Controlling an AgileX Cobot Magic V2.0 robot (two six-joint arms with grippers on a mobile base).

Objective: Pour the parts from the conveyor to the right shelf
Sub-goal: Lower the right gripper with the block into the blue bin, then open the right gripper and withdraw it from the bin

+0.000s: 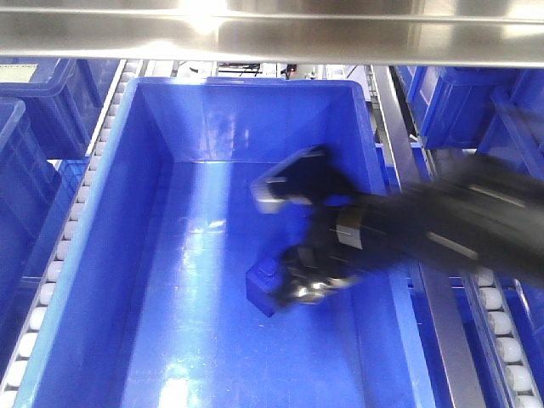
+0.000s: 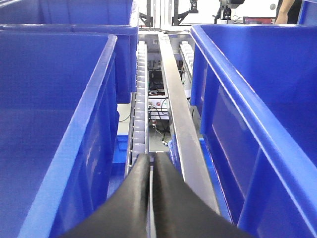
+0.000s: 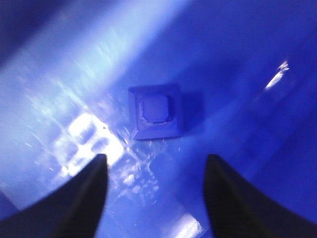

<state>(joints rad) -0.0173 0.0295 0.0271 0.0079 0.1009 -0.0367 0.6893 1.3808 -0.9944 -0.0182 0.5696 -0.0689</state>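
One of the parts, a small blue block (image 3: 157,112) with a square stud on top, lies on the floor of a large blue bin (image 1: 153,255) on the right shelf (image 1: 272,30). In the front view the block (image 1: 263,285) sits just left of my right gripper (image 1: 293,293), whose arm reaches in over the bin's right wall. My right gripper (image 3: 156,163) is open, its two dark fingers spread on either side below the block, nothing between them. My left gripper (image 2: 151,163) is shut and empty, hovering over a roller rail (image 2: 141,104) between two blue bins.
More blue bins (image 1: 38,102) stand on both sides on rails of white rollers (image 1: 68,238). A steel beam (image 2: 178,114) runs between the bins in the left wrist view. The conveyor is out of view.
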